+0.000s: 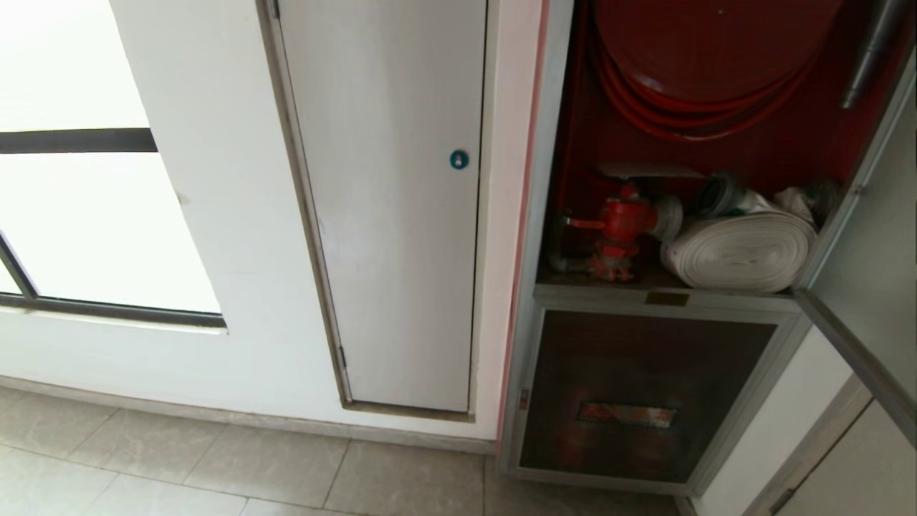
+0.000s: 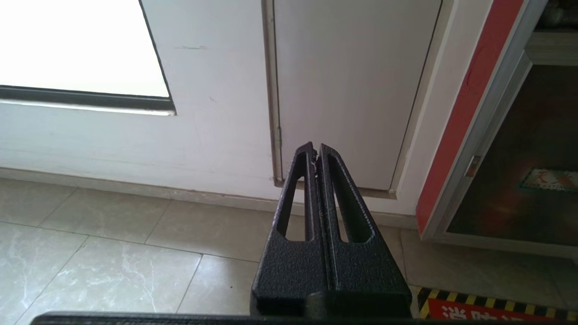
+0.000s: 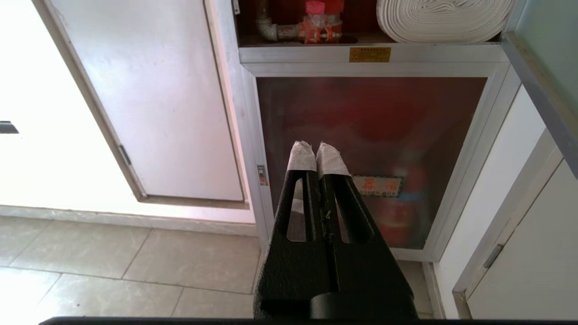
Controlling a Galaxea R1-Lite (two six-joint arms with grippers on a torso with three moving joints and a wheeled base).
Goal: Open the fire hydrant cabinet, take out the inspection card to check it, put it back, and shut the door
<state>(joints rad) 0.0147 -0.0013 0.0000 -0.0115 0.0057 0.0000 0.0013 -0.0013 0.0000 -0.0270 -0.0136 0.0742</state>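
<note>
The fire hydrant cabinet stands open at the right. Its red-lined upper bay shows a red hose coil, a red hydrant valve and a rolled white hose. The door is swung out to the right, and its frame edge also shows in the right wrist view. A pale flat sheet lies above the valve; I cannot tell whether it is the inspection card. Neither arm is in the head view. My left gripper is shut and empty, well above the floor. My right gripper, tips taped white, is shut and empty before the lower panel.
A smaller dark panel with an orange label closes the cabinet's lower bay. A plain white door with a round blue lock sits left of the cabinet, with a bright window further left. A striped floor marking lies on the tiles.
</note>
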